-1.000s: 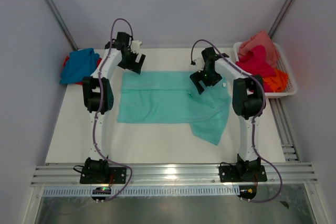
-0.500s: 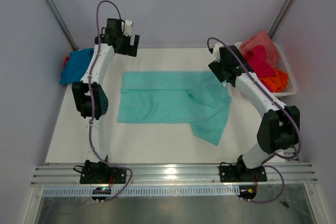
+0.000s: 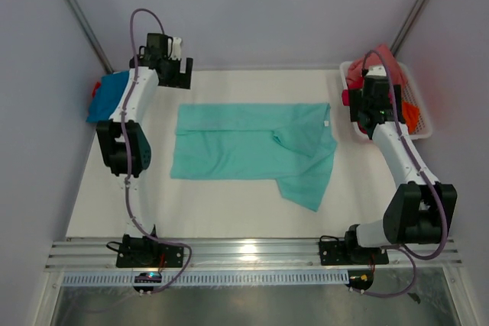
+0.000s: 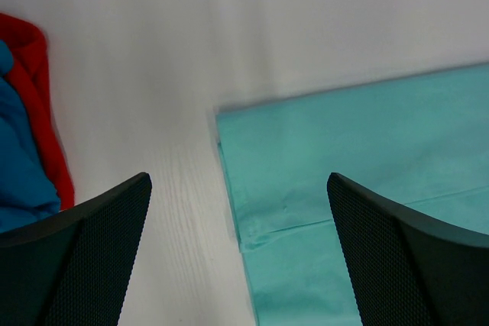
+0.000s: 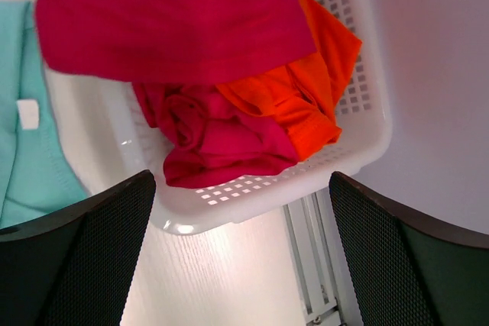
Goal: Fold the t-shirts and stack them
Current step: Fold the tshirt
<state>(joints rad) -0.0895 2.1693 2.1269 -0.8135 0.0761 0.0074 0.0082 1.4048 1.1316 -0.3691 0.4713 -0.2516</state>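
The mint-teal t-shirt (image 3: 237,146) lies spread across the middle of the counter (image 3: 214,208), the left jaws gaping empty above its far left corner and the right jaws gaping empty over the white basket (image 5: 229,215) holding a magenta tee (image 5: 168,20) and an orange tee (image 5: 306,101).

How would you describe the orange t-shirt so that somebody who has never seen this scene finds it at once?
Find the white mesh basket at the far right corner of the table. Inside it, the orange t-shirt lies crumpled along the right side, beside the magenta t-shirt. It is the only bright orange cloth there.
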